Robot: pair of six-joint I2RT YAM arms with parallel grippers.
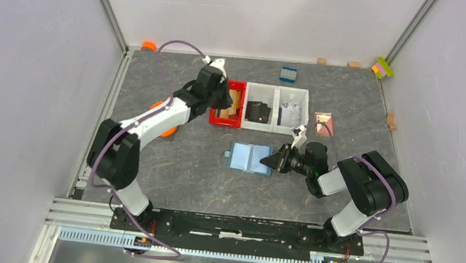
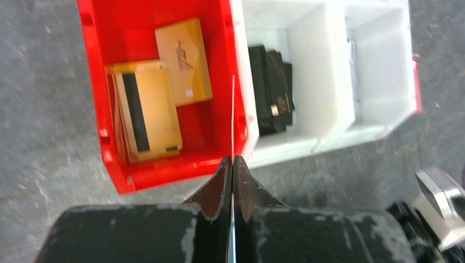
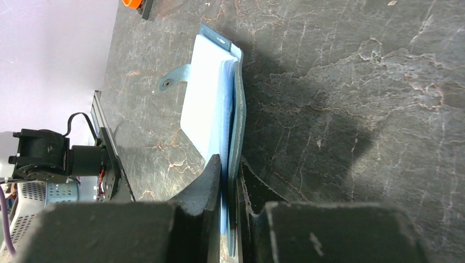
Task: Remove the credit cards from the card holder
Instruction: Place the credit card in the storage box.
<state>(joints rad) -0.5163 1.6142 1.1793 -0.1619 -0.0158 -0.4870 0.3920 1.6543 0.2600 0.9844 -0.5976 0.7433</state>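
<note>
The steel-blue card holder [image 1: 248, 158] lies open on the table, pale blue inside. My right gripper [image 1: 275, 161] is shut on its right edge; the right wrist view shows the jaws [image 3: 229, 160] pinching the card holder's [image 3: 211, 104] edge. My left gripper [image 1: 224, 96] hangs over the red bin [image 1: 225, 121]. It is shut [image 2: 233, 159] on a thin card [image 2: 233, 115] seen edge-on above the bin's right wall. Tan-gold credit cards [image 2: 183, 60] [image 2: 147, 118] lie in the red bin [image 2: 98, 82]. Black cards [image 2: 272, 87] lie in the neighbouring white bin [image 2: 307, 60].
The white bin has a second compartment [image 1: 291, 110] with pale cards. A dark-blue studded brick [image 1: 288, 74] lies behind the bins. A pinkish flat item [image 1: 324, 123] lies right of them. Orange objects [image 1: 166, 129] [image 1: 148, 45] lie at the left. Coloured blocks [image 1: 383, 67] sit at the back right.
</note>
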